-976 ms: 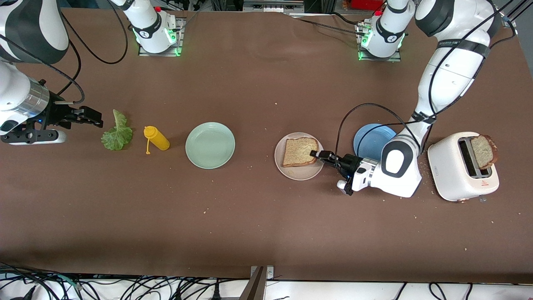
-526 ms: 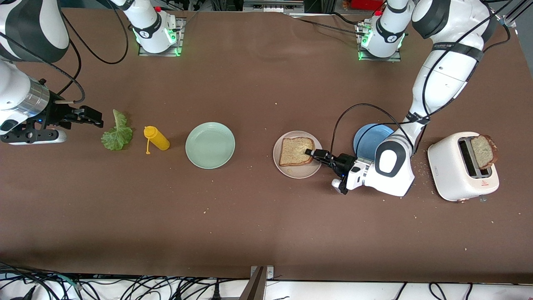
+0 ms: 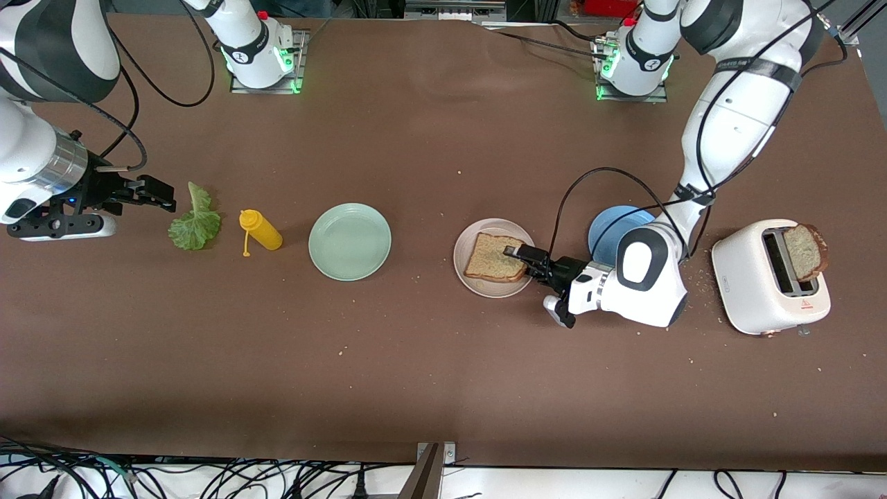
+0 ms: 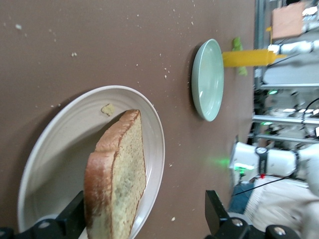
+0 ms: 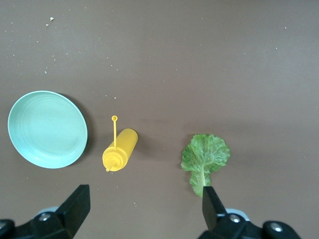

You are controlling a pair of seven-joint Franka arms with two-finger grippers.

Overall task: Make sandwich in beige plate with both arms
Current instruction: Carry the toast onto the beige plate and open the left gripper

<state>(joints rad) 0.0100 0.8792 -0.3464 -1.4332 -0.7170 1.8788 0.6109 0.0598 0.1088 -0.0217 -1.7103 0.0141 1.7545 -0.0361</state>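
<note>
One slice of brown bread [image 3: 493, 258] lies on the beige plate [image 3: 485, 287], its edge tilted up against one finger of my left gripper [image 3: 518, 254]. In the left wrist view the slice [image 4: 117, 179] leans on the plate [image 4: 60, 144]. My left gripper [image 4: 144, 219] is open there, its jaws far wider apart than the slice. A second slice [image 3: 804, 251] stands in the white toaster [image 3: 755, 291]. The lettuce leaf [image 3: 196, 222] lies near the right arm's end. My right gripper [image 3: 161, 196] hovers open just beside the leaf [image 5: 204, 158].
A yellow squeeze bottle [image 3: 260, 230] lies between the lettuce and a mint-green plate [image 3: 350, 241]. A blue plate [image 3: 610, 232] sits between the beige plate and the toaster, partly under the left arm. Crumbs are scattered around the toaster.
My left gripper has barely moved, and the slice is still in about the same place on the beige plate. My right gripper has edged slightly toward the lettuce.
</note>
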